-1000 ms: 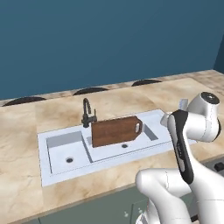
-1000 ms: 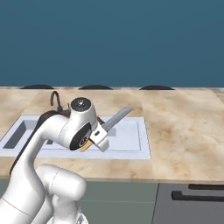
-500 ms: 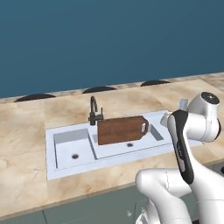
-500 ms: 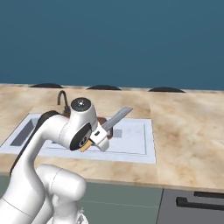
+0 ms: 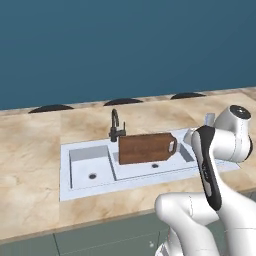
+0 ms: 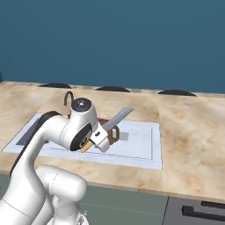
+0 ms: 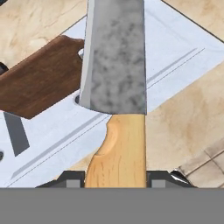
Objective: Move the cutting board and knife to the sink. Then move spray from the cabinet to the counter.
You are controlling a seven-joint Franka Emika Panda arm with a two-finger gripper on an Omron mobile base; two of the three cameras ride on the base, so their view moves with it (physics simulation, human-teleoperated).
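- Fingers (image 7: 114, 178) were partly closed, clamped on the knife (image 7: 114, 83) by its tan handle; blade pointed away from the hand.
- In the right base view the fingers (image 6: 91, 144) sat at the near edge of the sink (image 6: 149, 151), and the knife (image 6: 116, 119) angled up and out over the basin.
- Cutting board (image 5: 146, 148) was already in the sink (image 5: 80, 180), in the larger basin just right of the faucet (image 5: 116, 127), loop handle to the right. It looked propped on the basin rather than lying flat, but hard to be sure from these angles.
- Step in hand, as I judged it: get the knife down into the sink.
- To do it well: carry the hand further over the basin, tip the blade down, lower before opening so it doesn't drop from height. Aim for bare basin floor beside the board, clear of the faucet.
- Worktop (image 5: 35, 150) wrapped the sink on all sides.
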